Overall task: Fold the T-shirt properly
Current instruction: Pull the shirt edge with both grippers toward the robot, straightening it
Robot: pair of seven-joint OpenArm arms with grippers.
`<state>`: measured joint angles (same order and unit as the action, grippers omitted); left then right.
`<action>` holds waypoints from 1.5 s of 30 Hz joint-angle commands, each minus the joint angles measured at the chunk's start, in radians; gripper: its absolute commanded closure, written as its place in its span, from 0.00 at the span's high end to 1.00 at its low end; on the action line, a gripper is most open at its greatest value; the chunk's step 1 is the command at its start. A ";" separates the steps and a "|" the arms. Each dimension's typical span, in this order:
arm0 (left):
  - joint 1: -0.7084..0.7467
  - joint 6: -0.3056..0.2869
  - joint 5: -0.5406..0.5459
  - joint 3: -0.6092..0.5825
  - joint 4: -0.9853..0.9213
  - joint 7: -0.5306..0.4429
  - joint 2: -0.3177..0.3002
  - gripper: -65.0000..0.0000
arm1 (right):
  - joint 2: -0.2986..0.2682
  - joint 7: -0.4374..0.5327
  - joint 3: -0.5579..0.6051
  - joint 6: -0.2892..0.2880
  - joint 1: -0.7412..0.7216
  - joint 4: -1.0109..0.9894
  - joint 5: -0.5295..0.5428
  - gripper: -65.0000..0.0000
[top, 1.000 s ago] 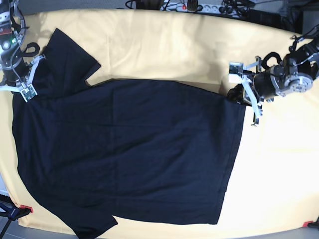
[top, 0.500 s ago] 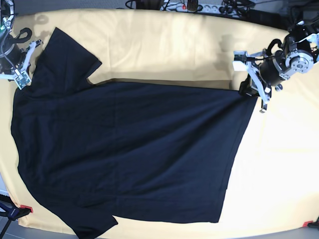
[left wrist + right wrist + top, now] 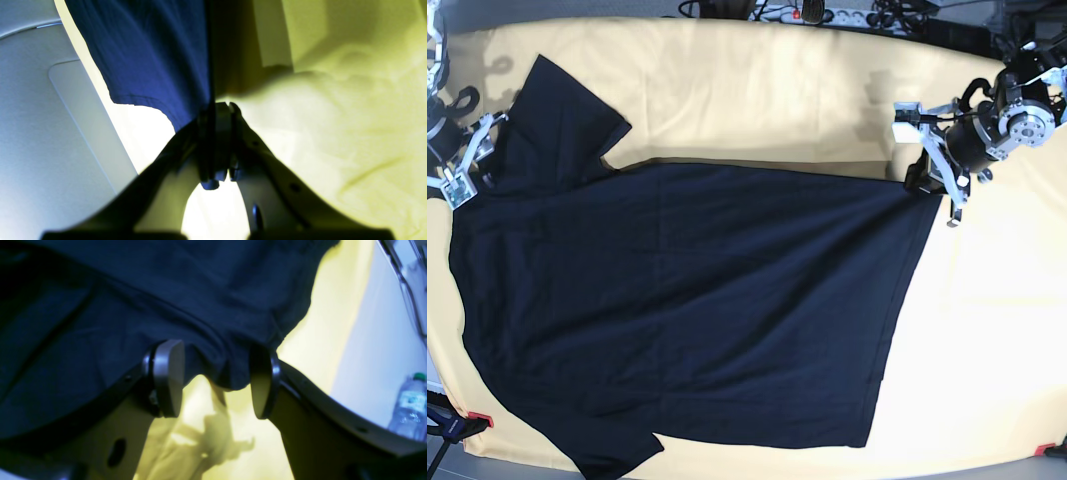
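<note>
The black T-shirt [image 3: 687, 300] lies spread flat on the pale yellow cloth [image 3: 767, 90], sleeves to the left and hem to the right. My left gripper [image 3: 919, 180] is at the hem's far right corner. In the left wrist view the left gripper [image 3: 217, 111] is shut on the T-shirt [image 3: 150, 50] edge. My right gripper [image 3: 472, 160] stands at the far left by the upper sleeve. In the right wrist view the right gripper [image 3: 215, 383] is open, its pads [image 3: 168, 378] apart, and a fold of the T-shirt [image 3: 166, 296] hangs loose between them.
A power strip with cables [image 3: 827, 14] runs along the table's far edge. Red markers [image 3: 477, 418] sit at the near corners. A water bottle [image 3: 408, 406] stands off the table on the right arm's side.
The right gripper has opened and let go of the shirt, shifting slightly left. The left gripper pulled the hem corner right and farther back, then held still.
</note>
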<state>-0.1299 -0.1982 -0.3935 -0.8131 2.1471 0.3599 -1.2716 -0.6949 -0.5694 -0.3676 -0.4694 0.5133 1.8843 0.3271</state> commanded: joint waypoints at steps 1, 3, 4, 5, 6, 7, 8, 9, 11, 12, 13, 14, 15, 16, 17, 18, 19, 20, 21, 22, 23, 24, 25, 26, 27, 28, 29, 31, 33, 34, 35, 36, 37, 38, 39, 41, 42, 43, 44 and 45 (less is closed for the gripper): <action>-0.009 0.013 -0.010 0.009 0.012 0.000 -0.022 0.00 | -0.020 0.007 -0.011 -0.006 -0.027 -0.018 0.016 0.51; -0.010 0.013 -0.010 0.009 0.012 0.000 -0.022 0.00 | -0.020 -0.011 -0.011 -0.047 -0.068 -0.074 0.071 0.51; -0.009 0.013 -0.010 0.009 0.012 -0.001 -0.022 0.00 | -0.020 -0.020 -0.011 -0.072 -0.085 -0.097 0.099 0.51; -0.009 0.013 -0.010 0.009 0.012 0.000 -0.022 0.00 | -0.020 -0.024 -0.011 -0.095 -0.097 -0.117 0.123 0.51; -0.009 0.013 -0.010 0.009 0.012 0.000 -0.022 0.00 | -0.020 -0.026 -0.011 -0.113 -0.105 -0.133 0.138 0.51; -0.009 0.013 -0.010 0.009 0.012 0.000 -0.022 0.00 | -0.020 -0.025 -0.011 -0.130 -0.109 -0.149 0.146 0.51; -0.009 0.013 -0.011 0.009 0.012 0.000 -0.022 0.00 | -0.020 -0.025 -0.011 -0.140 -0.109 -0.162 0.148 0.51; -0.009 0.013 -0.010 0.009 0.012 0.000 -0.022 0.00 | -0.020 -0.024 -0.011 -0.151 -0.109 -0.172 0.148 0.51; -0.010 0.013 -0.015 0.009 0.012 -0.001 -0.022 0.00 | -0.020 -0.023 -0.010 -0.156 -0.110 -0.189 0.148 0.51; -0.010 0.013 -0.021 0.009 0.012 -0.002 -0.021 0.00 | -0.020 -0.016 -0.010 -0.154 -0.113 -0.197 0.147 0.51; -0.011 0.013 -0.022 0.009 0.012 -0.008 -0.021 0.00 | -0.020 -0.008 -0.010 -0.150 -0.115 -0.204 0.143 0.51; -0.013 0.013 -0.021 0.009 0.012 -0.017 -0.021 0.00 | -0.020 0.000 -0.010 -0.140 -0.116 -0.213 0.140 0.51; -0.013 0.013 -0.021 0.009 0.012 -0.019 -0.021 0.00 | -0.020 0.001 -0.009 -0.140 -0.126 -0.223 0.139 0.51; -0.013 0.013 -0.021 0.009 0.012 -0.019 -0.021 0.00 | -0.020 0.001 -0.003 -0.140 -0.136 -0.235 0.137 0.51; -0.013 0.013 -0.021 0.009 0.012 -0.019 -0.019 0.00 | -0.020 0.001 0.002 -0.140 -0.148 -0.250 0.130 0.51; -0.012 0.013 -0.021 0.009 0.012 -0.019 -0.019 0.00 | -0.020 -0.002 0.008 -0.140 -0.161 -0.262 0.121 0.51; -0.012 0.013 -0.021 0.009 0.012 -0.019 -0.019 0.00 | -0.020 -0.008 0.018 -0.139 -0.175 -0.273 0.116 0.51; -0.012 0.013 -0.021 0.009 0.012 -0.019 -0.019 0.00 | -0.020 -0.019 0.029 -0.134 -0.185 -0.283 0.114 0.51; -0.012 0.013 -0.021 0.009 0.012 -0.019 -0.019 0.00 | -0.020 -0.031 0.042 -0.125 -0.194 -0.288 0.111 0.51; -0.012 0.013 -0.021 0.009 0.012 -0.019 -0.019 0.00 | -0.020 -0.038 0.055 -0.113 -0.201 -0.289 0.098 0.51; -0.012 0.013 -0.021 0.009 0.012 -0.019 -0.019 0.00 | -0.020 -0.046 0.069 -0.097 -0.207 -0.289 0.083 0.51; -0.012 0.013 -0.021 0.009 0.012 -0.019 -0.019 0.00 | -0.020 -0.054 0.082 -0.080 -0.212 -0.290 0.078 0.51; -0.013 0.013 -0.021 0.009 0.012 -0.019 -0.019 0.00 | -0.020 -0.061 0.093 -0.077 -0.216 -0.290 0.064 0.50; -0.012 0.013 -0.021 0.009 0.012 -0.019 -0.019 0.00 | -0.020 -0.064 0.103 -0.077 -0.222 -0.290 0.057 0.46; -0.013 0.013 -0.021 0.009 0.012 -0.019 -0.019 0.00 | -0.020 -0.071 0.108 -0.074 -0.225 -0.290 0.057 0.38; -0.013 0.013 -0.021 0.009 0.012 -0.019 -0.019 0.00 | -0.020 -0.071 0.108 -0.072 -0.225 -0.290 0.058 0.25; -0.012 0.013 -0.021 0.009 0.012 -0.019 -0.019 0.00 | -0.020 -0.070 0.108 -0.072 -0.225 -0.289 0.058 0.11; -0.014 0.013 -0.021 0.009 0.012 -0.019 -0.019 0.00 | -0.021 -0.070 0.106 -0.047 -0.225 -0.287 0.062 0.00; -0.015 0.035 -0.029 0.009 0.012 -0.017 -0.020 0.00 | -0.021 -0.071 0.099 -0.017 -0.225 -0.267 0.061 0.00; -0.015 0.067 -0.043 0.009 0.012 -0.010 -0.020 0.00 | -0.021 -0.072 0.090 -0.016 -0.224 -0.251 0.061 0.00; -0.015 0.098 -0.052 0.009 0.012 -0.003 -0.020 0.00 | -0.021 -0.079 0.079 -0.017 -0.222 -0.233 0.061 0.00; -0.015 0.134 -0.065 0.009 0.012 0.005 -0.020 0.00 | -0.021 -0.085 0.066 -0.018 -0.222 -0.212 0.061 0.00; -0.014 0.152 -0.069 0.009 0.012 0.010 -0.019 0.00 | -0.021 -0.096 0.051 -0.019 -0.222 -0.193 0.061 0.00; -0.014 0.154 -0.069 0.009 0.012 0.012 -0.019 0.00 | -0.021 -0.108 0.036 -0.031 -0.222 -0.175 0.062 0.00; -0.010 0.152 -0.065 0.009 0.012 0.012 -0.020 0.00 | -0.021 -0.110 0.020 -0.050 -0.220 -0.159 0.063 0.00; 0.009 0.141 -0.067 0.009 0.015 0.012 -0.020 0.00 | -0.023 -0.109 -0.008 -0.076 -0.196 -0.128 0.090 0.00; 0.023 0.135 -0.068 0.009 0.019 0.014 -0.020 0.00 | -0.023 -0.109 -0.019 -0.086 -0.180 -0.116 0.103 0.00; 0.039 0.134 -0.074 0.009 0.026 0.016 -0.020 0.00 | -0.023 -0.109 -0.026 -0.096 -0.162 -0.104 0.114 0.00; 0.056 0.135 -0.082 0.009 0.033 0.023 -0.021 0.00 | -0.023 -0.109 -0.029 -0.105 -0.143 -0.094 0.118 0.00; 0.071 0.135 -0.093 0.009 0.044 0.030 -0.023 0.00 | -0.023 -0.108 -0.032 -0.112 -0.124 -0.083 0.117 0.00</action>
<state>-0.0467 -0.0826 -0.4778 -0.8131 2.1761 0.3912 -1.2694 -0.6949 -0.6930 -0.3859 -0.5858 0.3981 1.7851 0.4377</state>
